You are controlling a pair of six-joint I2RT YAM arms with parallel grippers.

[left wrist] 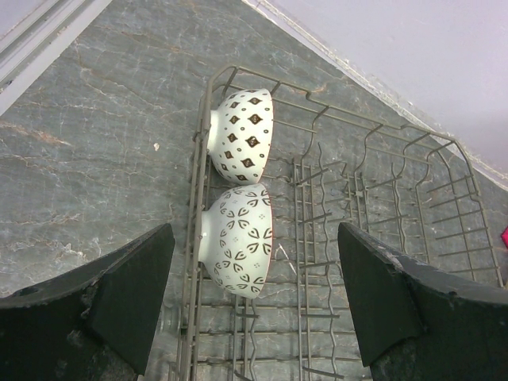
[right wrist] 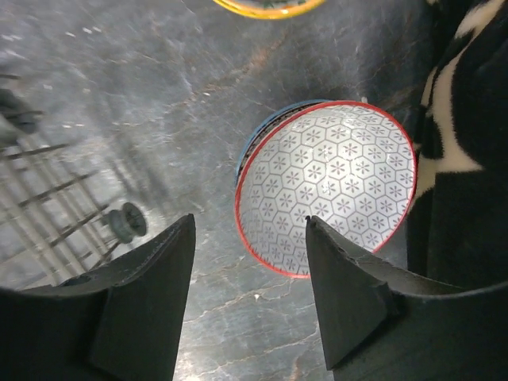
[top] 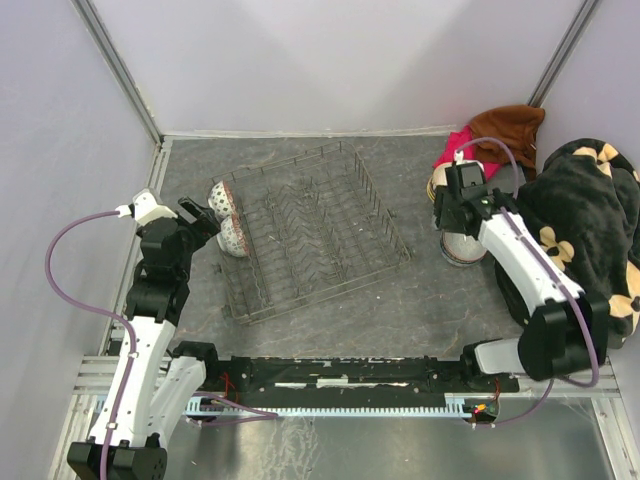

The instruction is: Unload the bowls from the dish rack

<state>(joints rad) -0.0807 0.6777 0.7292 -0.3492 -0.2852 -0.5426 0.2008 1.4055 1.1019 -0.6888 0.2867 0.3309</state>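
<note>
The left hand (left wrist: 254,228) hangs released, fingers spread wide, over a leaf-patterned bowl (left wrist: 238,242) and a diamond-patterned bowl (left wrist: 242,135) standing on edge at the dish rack's (left wrist: 381,198) left end. The right hand (right wrist: 250,221), likewise released, hovers above a red-rimmed bowl (right wrist: 333,178) on the worktop (right wrist: 119,95), beside the rack.

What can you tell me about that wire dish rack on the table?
The dish rack is a large rectangular basket of thin grey metal wire, with raised sides and rows of upright tines. It sits flat on the grey marbled table, turned at a slant. Two patterned bowls stand on edge at its left end; the other slots look bare.
</note>
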